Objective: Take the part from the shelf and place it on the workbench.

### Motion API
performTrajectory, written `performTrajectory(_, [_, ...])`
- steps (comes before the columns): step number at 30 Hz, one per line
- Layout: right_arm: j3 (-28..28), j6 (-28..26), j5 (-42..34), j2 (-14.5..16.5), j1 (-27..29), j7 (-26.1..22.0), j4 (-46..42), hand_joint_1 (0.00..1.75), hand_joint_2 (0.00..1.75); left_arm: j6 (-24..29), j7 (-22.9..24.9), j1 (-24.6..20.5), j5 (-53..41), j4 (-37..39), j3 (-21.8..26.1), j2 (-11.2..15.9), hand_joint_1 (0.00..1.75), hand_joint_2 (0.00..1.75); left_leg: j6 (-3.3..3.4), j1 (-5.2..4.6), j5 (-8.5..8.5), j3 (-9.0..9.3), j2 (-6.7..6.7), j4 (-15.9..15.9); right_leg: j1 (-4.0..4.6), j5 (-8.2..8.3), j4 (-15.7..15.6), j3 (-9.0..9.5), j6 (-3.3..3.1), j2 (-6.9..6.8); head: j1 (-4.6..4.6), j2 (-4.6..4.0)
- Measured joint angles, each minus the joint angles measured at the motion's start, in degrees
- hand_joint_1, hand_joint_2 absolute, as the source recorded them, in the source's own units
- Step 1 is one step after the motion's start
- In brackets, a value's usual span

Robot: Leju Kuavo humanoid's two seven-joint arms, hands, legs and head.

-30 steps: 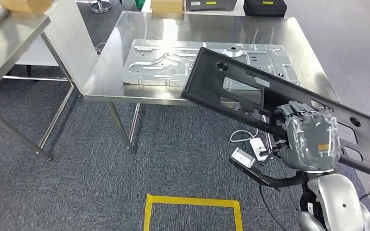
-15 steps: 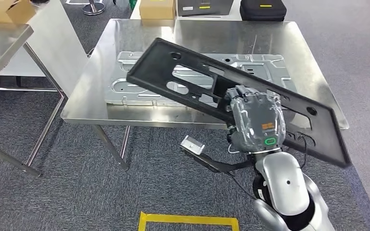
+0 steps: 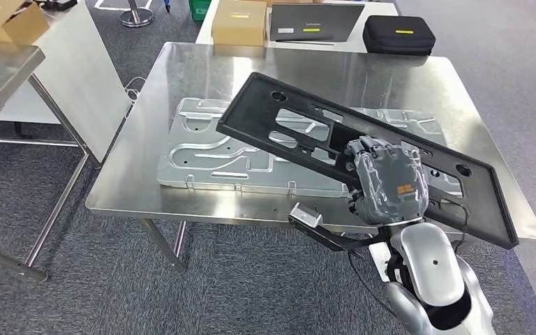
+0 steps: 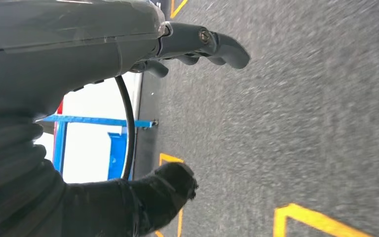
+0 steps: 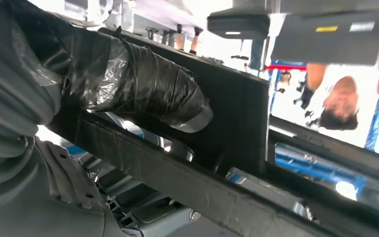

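The steel surface (image 3: 181,91) stands square in front of the robot, and on it lies a big stamped metal plate (image 3: 202,150) covering most of the middle; behind that, at the far side, I can see a cardboard box (image 3: 237,21), a flat dark case (image 3: 314,21) and a black zipped bag (image 3: 398,33). The part (image 3: 293,129), a long black panel with cut-outs, hangs tilted above the surface and over the metal plate, its far end nearer the middle and its near end jutting out past the front right corner. The right robot hand (image 3: 387,178) is clamped on it near the middle of its near edge, and from the wrist camera the taped thumb (image 5: 148,89) lies pressed across the black frame. The left robot hand (image 4: 197,47) hangs down toward the carpet, holding nothing, fingers loosely apart. To my eye the fetching is over and this is the placing step: the panel is above the surface but not down on it. I'd say the next move calls for levelling the panel and lowering it flat, and I would watch that overhanging end, since it could tip off the edge once the grip is let go
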Motion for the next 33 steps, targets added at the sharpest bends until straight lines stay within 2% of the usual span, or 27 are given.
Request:
performTrajectory(2, [0.0, 0.3, 0.0, -0.2, -0.5, 0.0, 1.6, 1.75, 1.75, 0.1, 0.0, 0.0, 0.0, 0.0, 0.0, 0.0, 0.0, 1.75, 0.16, -0.09, -1.21, 1.14, -0.21, 0.0, 0.11, -4.78, 3.2, -4.9, 0.0, -0.01, 0.01, 0.0])
performTrajectory(3, [0.0, 0.5, 0.0, -0.2, -0.9, 0.0, 2.6, 1.75, 1.75, 0.2, 0.0, 0.1, 0.0, 0.0, 0.0, 0.0, 0.0, 1.75, 0.12, -0.15, -1.92, 1.91, -0.29, 0.0, 0.18, -7.14, 3.2, -6.77, -0.01, -0.03, 0.01, 0.01])
performTrajectory(4, [0.0, 0.6, 0.0, -0.3, -1.3, 0.0, 3.6, 1.75, 1.75, 0.3, 0.0, 0.1, 0.0, 0.0, 0.0, 0.0, 0.0, 1.75, 0.07, -0.23, -2.68, 2.85, -0.36, 0.0, 0.27, -8.44, 2.2, -8.13, -0.1, -0.03, 0.01, 0.01])
performTrajectory(5, [0.0, 0.6, 0.0, -0.3, -1.8, 0.0, 4.6, 1.75, 1.75, 0.3, 0.0, 0.2, 0.0, 0.0, 0.1, 0.0, 0.0, 1.75, 0.01, -0.33, -3.49, 3.91, -0.42, 0.0, 0.48, -7.74, 0.2, -9.01, -0.38, -0.04, 0.02, 0.0])
performTrajectory(6, [0.1, 0.6, 0.0, -0.3, -2.1, 0.0, 5.5, 1.75, 1.75, 0.4, 0.0, 0.2, 0.0, 0.0, 0.2, 0.0, 0.0, 1.75, -0.06, -0.41, -4.34, 4.83, -0.48, -0.1, 0.78, -4.42, -2.6, -9.53, -0.94, -0.04, 0.03, 0.0])
performTrajectory(8, [0.1, 0.6, 0.0, -0.4, -2.4, 0.0, 7.0, 1.75, 1.75, 0.4, -0.1, 0.1, 0.0, 0.0, 0.3, 0.0, 0.0, 1.75, -0.42, -0.68, -6.04, 6.66, -0.81, 0.1, 1.66, 4.63, -7.4, -10.33, -2.19, 0.26, 0.02, 0.0])
performTrajectory(9, [0.2, 0.6, 0.0, -0.5, -2.6, 0.0, 7.5, 1.75, 1.75, 0.4, -0.2, 0.0, 0.0, 0.0, 0.3, 0.0, 0.0, 1.75, -0.66, -0.79, -6.81, 7.44, -1.01, 0.0, 1.96, 7.94, -8.7, -10.29, -2.68, 0.47, 0.04, 0.0])
performTrajectory(10, [0.2, 0.6, 0.0, -0.5, -2.9, 0.0, 7.8, 1.75, 1.75, 0.4, -0.2, -0.1, 0.0, 0.1, 0.3, 0.0, 0.0, 1.75, -0.96, -0.92, -7.11, 8.15, -1.19, 0.5, 2.12, 9.12, -9.1, -10.05, -2.98, 0.67, 0.05, 0.0])
performTrajectory(12, [0.3, 0.6, 0.0, -0.5, -3.7, 0.1, 8.1, 1.75, 1.75, 0.5, -0.2, -0.3, 0.0, 0.0, 0.3, 0.2, 0.0, 1.75, -1.41, -1.0, -7.1, 8.57, -1.19, 1.9, 1.95, 8.97, -9.7, -8.35, -3.52, 0.73, 0.13, 0.0])
performTrajectory(13, [0.3, 0.6, 0.0, -0.5, -4.1, 0.1, 8.2, 1.75, 1.75, 0.6, -0.2, -0.3, 0.0, 0.0, 0.3, 0.2, 0.0, 1.75, -1.66, -0.96, -6.92, 7.87, -1.03, 3.8, 1.81, 8.67, -10.0, -7.61, -3.86, 0.68, 0.11, 0.01])
performTrajectory(15, [0.3, 0.6, 0.0, -0.5, -4.6, 0.0, 8.5, 1.75, 1.75, 0.6, -0.2, -0.5, 0.0, 0.0, 0.3, 0.2, 0.0, 1.75, -2.19, -0.74, -8.15, 4.52, -0.72, 9.0, 1.64, 8.07, -10.5, -6.52, -4.4, 0.57, 0.06, 0.01])
performTrajectory(17, [0.4, 0.6, 0.0, -0.5, -4.6, 0.0, 8.8, 1.75, 1.75, 0.7, -0.2, -0.4, 0.0, 0.0, 0.3, 0.3, 0.0, 1.75, -2.78, -0.51, -11.3, -0.08, -0.57, 14.1, 1.51, 7.12, -10.6, -5.74, -4.59, 0.6, 0.03, 0.0])
performTrajectory(18, [0.5, 0.6, 0.0, -0.5, -4.6, 0.0, 9.0, 1.75, 1.75, 0.7, -0.2, -0.4, 0.0, 0.0, 0.3, 0.4, 0.0, 1.75, -2.99, -0.39, -12.7, -1.8, -0.5, 15.1, 1.44, 6.52, -10.6, -5.19, -4.53, 0.66, 0.02, 0.0])
performTrajectory(19, [0.6, 0.7, 0.0, -0.5, -4.5, 0.0, 9.2, 1.75, 1.75, 0.7, -0.1, -0.2, 0.0, 0.0, 0.4, 0.4, 0.0, 1.75, -3.12, -0.28, -13.15, -2.85, -0.41, 14.6, 1.37, 5.88, -10.6, -4.46, -4.4, 0.72, 0.02, -0.01])
performTrajectory(20, [0.7, 0.7, 0.0, -0.5, -4.5, 0.0, 9.4, 1.75, 1.75, 0.7, -0.1, -0.1, 0.0, 0.0, 0.4, 0.4, 0.0, 1.75, -3.17, -0.17, -12.14, -3.23, -0.34, 12.6, 1.32, 5.19, -10.6, -3.58, -4.22, 0.79, 0.02, -0.01])
performTrajectory(21, [0.7, 0.7, 0.0, -0.5, -4.5, 0.0, 9.7, 1.75, 1.75, 0.7, -0.1, -0.1, 0.0, 0.0, 0.4, 0.4, 0.0, 1.75, -3.12, -0.1, -9.31, -3.17, -0.28, 9.6, 1.26, 4.45, -10.5, -2.65, -3.98, 0.77, 0.02, -0.01])
performTrajectory(22, [0.8, 0.7, 0.0, -0.5, -4.5, 0.0, 10.0, 1.75, 1.75, 0.7, -0.1, 0.1, 0.1, 0.0, 0.4, 0.5, 0.0, 1.75, -3.0, -0.1, -5.38, -3.18, -0.26, 6.3, 1.28, 3.69, -10.4, -1.78, -3.69, 0.76, 0.04, -0.01])
performTrajectory(24, [1.1, 0.7, 0.0, -0.5, -4.5, 0.1, 11.2, 1.75, 1.75, 0.6, -0.3, 0.3, 0.1, 0.1, 0.6, 0.6, 0.0, 1.75, -2.46, -0.31, -0.1, -3.1, -0.27, 2.3, 1.39, 2.5, -10.2, -1.16, -3.03, 0.83, 0.1, 0.01])
performTrajectory(25, [1.3, 0.6, 0.0, -0.5, -4.6, 0.1, 11.9, 1.75, 1.75, 0.5, -0.3, 0.3, 0.1, 0.1, 0.7, 0.6, 0.0, 1.75, -2.08, -0.5, 0.7, -3.24, -0.29, 1.9, 1.43, 2.13, -10.2, -1.15, -2.68, 0.9, 0.13, 0.01])
performTrajectory(26, [1.6, 0.5, 0.0, -0.5, -4.8, 0.1, 12.7, 1.75, 1.75, 0.3, -0.3, 0.2, 0.1, 0.1, 0.8, 0.6, 0.0, 1.75, -1.68, -0.58, 0.35, -3.09, -0.29, 1.8, 1.42, 1.9, -10.3, -1.19, -2.36, 0.97, 0.13, 0.02])
performTrajectory(28, [2.1, 0.2, 0.0, -0.5, -5.5, 0.1, 14.7, 0.87, 0.87, -0.3, -0.4, 0.0, 0.1, 0.1, 1.1, 0.6, 0.0, 1.75, -1.05, -0.42, 0.4, -2.65, -0.27, 1.3, 1.28, 1.14, -9.9, -1.22, -1.76, 0.68, 0.15, 0.02])
performTrajectory(29, [2.5, 0.0, 0.0, -0.4, -6.1, 0.2, 16.1, 0.44, 0.44, -0.5, -0.5, -0.1, 0.2, 0.1, 1.3, 0.6, 0.0, 1.75, -0.76, -0.27, 0.28, -2.2, -0.22, 0.9, 1.23, 0.35, -8.3, -2.03, -1.47, 0.46, 0.18, 0.01])
performTrajectory(30, [2.9, -0.3, 0.0, -0.2, -6.7, 0.3, 17.8, 0.0, 0.0, -0.5, -0.6, -0.2, 0.2, 0.1, 1.3, 0.5, 0.0, 1.75, -0.5, -0.2, 0.09, -1.79, -0.17, 0.7, 1.17, -0.74, -5.4, -3.61, -1.21, 0.21, 0.21, 0.01])
performTrajectory(32, [3.9, -1.2, 0.0, 0.3, -7.5, 0.5, 21.5, 0.0, 0.0, -0.5, -0.9, -0.4, 0.1, 0.1, 1.4, 0.5, 0.0, 1.75, -0.1, -0.23, -0.51, -1.11, -0.14, 0.5, 1.06, -2.67, 2.1, -8.36, -0.84, 0.01, 0.23, 0.0])
performTrajectory(33, [4.5, -1.5, 0.0, 0.6, -7.6, 0.6, 23.2, 0.0, 0.0, -0.4, -0.9, -0.5, 0.1, 0.1, 1.4, 0.5, 0.0, 1.75, -0.03, -0.26, -0.86, -0.72, -0.18, 0.5, 1.0, -2.6, 4.5, -10.33, -0.79, 0.0, 0.23, 0.0])
